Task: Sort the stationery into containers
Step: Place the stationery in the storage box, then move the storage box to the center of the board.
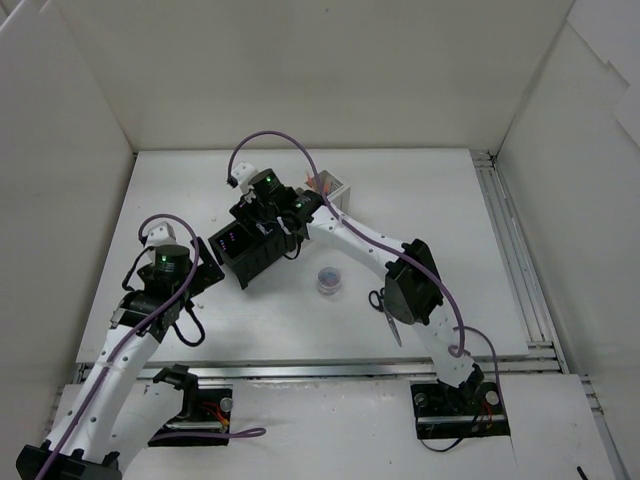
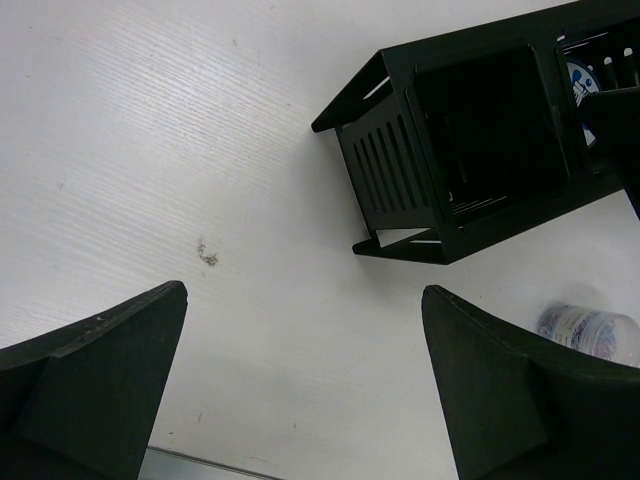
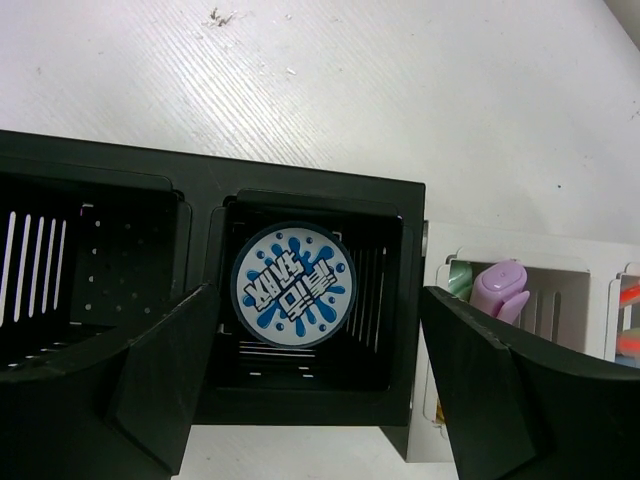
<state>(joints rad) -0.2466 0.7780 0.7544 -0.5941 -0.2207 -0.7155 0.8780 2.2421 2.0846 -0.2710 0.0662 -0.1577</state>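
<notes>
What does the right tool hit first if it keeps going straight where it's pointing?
Most likely the blue-and-white tape roll in the black compartment, dead centre ahead of the right tool. Its open fingertips line up near that compartment's side walls, so they might catch the rim first; depth is unclear.

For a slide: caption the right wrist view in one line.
Open right gripper above a black compartment holding a round blue-and-white disc, beside a white compartment with a pink marker.

built of white links (image 1: 362, 236) and black joint housings (image 1: 412, 285). carries looping purple cables (image 1: 270, 135), green indicator lights (image 1: 267, 181) near wrists. ends in matte black wedge-shaped fingers (image 2: 95, 385).
</notes>
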